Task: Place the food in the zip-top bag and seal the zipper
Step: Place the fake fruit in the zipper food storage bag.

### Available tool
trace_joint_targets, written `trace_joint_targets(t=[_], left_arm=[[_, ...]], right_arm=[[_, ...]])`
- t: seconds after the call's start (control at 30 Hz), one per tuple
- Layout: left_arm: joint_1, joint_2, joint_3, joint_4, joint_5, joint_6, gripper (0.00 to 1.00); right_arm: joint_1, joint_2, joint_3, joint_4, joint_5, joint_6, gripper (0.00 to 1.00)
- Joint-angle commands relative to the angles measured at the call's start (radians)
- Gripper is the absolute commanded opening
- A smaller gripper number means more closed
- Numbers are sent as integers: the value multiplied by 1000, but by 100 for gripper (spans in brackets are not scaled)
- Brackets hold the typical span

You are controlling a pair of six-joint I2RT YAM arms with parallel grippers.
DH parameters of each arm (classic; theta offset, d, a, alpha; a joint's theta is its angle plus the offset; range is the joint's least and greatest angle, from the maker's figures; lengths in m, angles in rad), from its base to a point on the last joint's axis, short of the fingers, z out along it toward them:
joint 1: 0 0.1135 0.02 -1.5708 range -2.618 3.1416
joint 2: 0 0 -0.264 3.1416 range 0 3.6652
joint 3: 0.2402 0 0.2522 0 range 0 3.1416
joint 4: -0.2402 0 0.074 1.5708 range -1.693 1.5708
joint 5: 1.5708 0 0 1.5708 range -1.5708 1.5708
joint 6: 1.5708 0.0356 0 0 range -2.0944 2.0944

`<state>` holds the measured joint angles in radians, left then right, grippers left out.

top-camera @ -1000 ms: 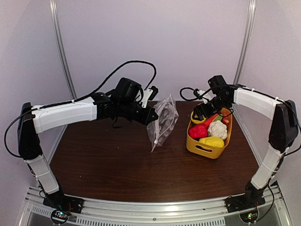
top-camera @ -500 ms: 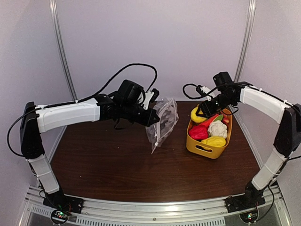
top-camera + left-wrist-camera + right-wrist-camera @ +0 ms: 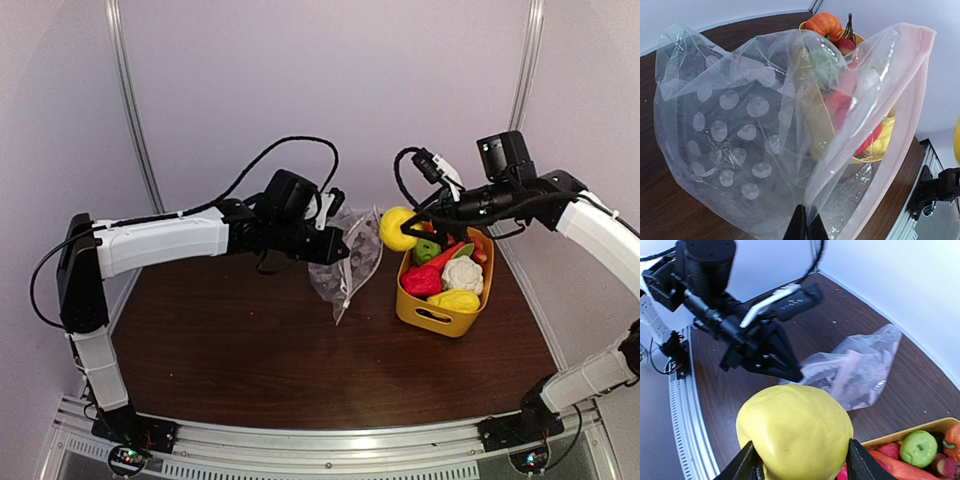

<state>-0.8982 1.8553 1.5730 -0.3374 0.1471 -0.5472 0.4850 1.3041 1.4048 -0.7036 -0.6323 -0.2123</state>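
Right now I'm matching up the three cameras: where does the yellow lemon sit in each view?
Top external: lemon, held by the right gripper, upper centre, between zip-top bag and yellow basket.
Left wrist: probably the yellow sliver at the right edge.
Right wrist: bottom centre, large in the foreground.
Shared landmark: the zip-top bag, visible in all three.

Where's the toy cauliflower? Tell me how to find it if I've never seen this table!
Look at the brown table, then at the yellow basket on its right side. Inside the basket, the cauliflower sits in the middle, just behind a yellow toy and beside the red pepper. It is the only white, bumpy toy among bright, smooth ones.
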Motion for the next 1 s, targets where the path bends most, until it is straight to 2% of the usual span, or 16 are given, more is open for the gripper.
trace_joint_targets(t=[0.0, 0.17, 0.57, 0.8, 0.87, 0.97], left_arm=[[-18, 21, 59, 36, 8, -52, 0], [-41, 1, 84, 21, 17, -60, 0], [-57, -132, -18, 83, 57, -110, 0], [-67, -121, -30, 128, 93, -135, 0], [-72, -115, -28, 137, 93, -142, 0], [-74, -113, -28, 145, 80, -153, 0]], right_arm=[[82, 50, 10, 10, -87, 1, 55], [100, 144, 57, 9, -57, 35, 53], [95, 184, 76, 52, 279, 56, 52], [138, 208, 93, 55, 319, 60, 53], [157, 224, 117, 41, 321, 64, 57], [160, 240, 159, 12, 208, 85, 72]])
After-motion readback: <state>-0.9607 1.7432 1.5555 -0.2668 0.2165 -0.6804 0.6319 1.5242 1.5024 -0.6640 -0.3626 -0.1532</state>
